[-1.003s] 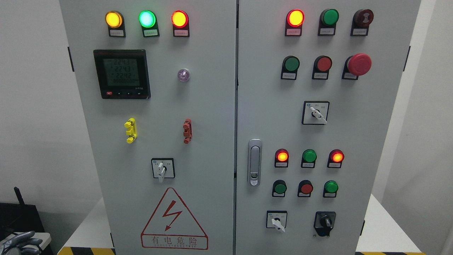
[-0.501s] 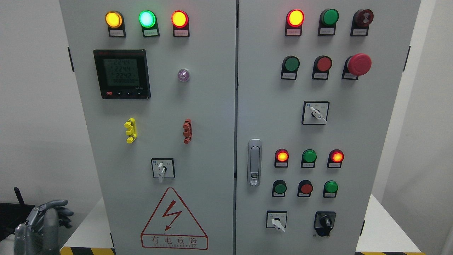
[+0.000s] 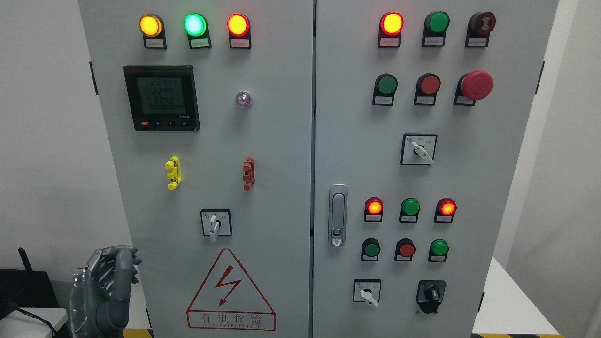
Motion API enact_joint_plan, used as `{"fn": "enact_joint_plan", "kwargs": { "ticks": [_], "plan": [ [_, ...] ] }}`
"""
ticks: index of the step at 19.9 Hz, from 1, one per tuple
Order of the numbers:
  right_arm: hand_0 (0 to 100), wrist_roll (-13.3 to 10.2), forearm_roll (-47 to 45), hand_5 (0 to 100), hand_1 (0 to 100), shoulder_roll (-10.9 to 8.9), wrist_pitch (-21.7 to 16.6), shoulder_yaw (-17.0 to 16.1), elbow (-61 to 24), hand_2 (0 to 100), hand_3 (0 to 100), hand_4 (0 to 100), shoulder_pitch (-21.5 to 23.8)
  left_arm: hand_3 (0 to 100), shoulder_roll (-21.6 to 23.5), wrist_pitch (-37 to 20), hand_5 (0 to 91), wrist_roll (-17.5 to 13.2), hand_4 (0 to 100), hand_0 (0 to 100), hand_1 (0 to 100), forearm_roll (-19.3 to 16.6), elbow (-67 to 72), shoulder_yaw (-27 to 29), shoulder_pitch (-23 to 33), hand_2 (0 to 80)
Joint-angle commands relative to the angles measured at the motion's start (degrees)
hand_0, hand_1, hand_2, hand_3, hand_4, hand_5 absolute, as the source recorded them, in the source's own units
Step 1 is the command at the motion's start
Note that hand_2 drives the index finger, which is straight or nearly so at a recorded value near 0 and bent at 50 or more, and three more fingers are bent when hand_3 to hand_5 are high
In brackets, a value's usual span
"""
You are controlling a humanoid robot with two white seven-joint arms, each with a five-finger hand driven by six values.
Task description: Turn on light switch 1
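Observation:
A grey electrical cabinet (image 3: pixel 281 141) with two doors fills the view. On the left door a small rotary selector switch (image 3: pixel 215 223) with a white knob sits above a red lightning warning triangle (image 3: pixel 230 293). The right door has three more rotary switches, at the middle (image 3: pixel 419 149), at the lower left (image 3: pixel 366 291) and a black one at the lower right (image 3: pixel 430 295). My left hand (image 3: pixel 105 286), grey with fingers loosely bent and holding nothing, is raised at the lower left, beside the cabinet's left edge and apart from every switch. The right hand is out of view.
Lit yellow (image 3: pixel 150 25), green (image 3: pixel 195 25) and red (image 3: pixel 238 25) lamps top the left door, above a digital meter (image 3: pixel 161 97). The right door carries push buttons, a red emergency stop (image 3: pixel 476 85) and a metal door handle (image 3: pixel 337 215). A white table (image 3: pixel 507 300) at the lower left holds a black device.
My left hand has risen from the bottom left corner, moving up and to the right towards the cabinet's left door. The panel itself is unchanged.

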Motion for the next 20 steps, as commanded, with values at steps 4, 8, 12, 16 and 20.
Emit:
{"fn": "enact_joint_plan", "kwargs": {
  "ticks": [4, 8, 12, 16, 20],
  "plan": [
    [12, -0.1, -1.1, 0, 39, 0.00, 0.0, 0.0, -0.1, 0, 0, 0, 0.0, 73, -2.4, 5.8, 75.0, 2.7, 79, 4, 37, -5.8, -0.5, -9.3, -3.7, 56.5],
    [12, 0.0, -1.0, 0, 39, 0.00, 0.0, 0.0, -0.1, 0, 0, 0, 0.0, 74, -2.7, 9.6, 75.2, 3.4, 79, 3, 41, -8.0, -0.5, -10.3, -4.3, 58.5],
    [12, 0.0, -1.1, 0, 39, 0.00, 0.0, 0.0, 0.0, 0, 0, 0, 0.0, 74, -2.7, 11.8, 75.7, 3.5, 80, 3, 43, -10.8, -0.3, -11.0, -4.3, 59.7],
    [12, -0.1, -1.0, 0, 39, 0.00, 0.0, 0.0, 0.0, 0, 0, 0, 0.0, 75, -2.9, 15.2, 76.4, 5.7, 80, 3, 43, -11.8, -0.1, -11.6, -4.5, 60.2],
    [12, -0.1, -1.1, 0, 39, 0.00, 0.0, 0.0, 0.0, 0, 0, 0, 0.0, 75, -3.0, 17.6, 77.0, 6.2, 81, 3, 44, -12.2, -0.1, -11.7, -5.0, 60.4]
  ]
}}
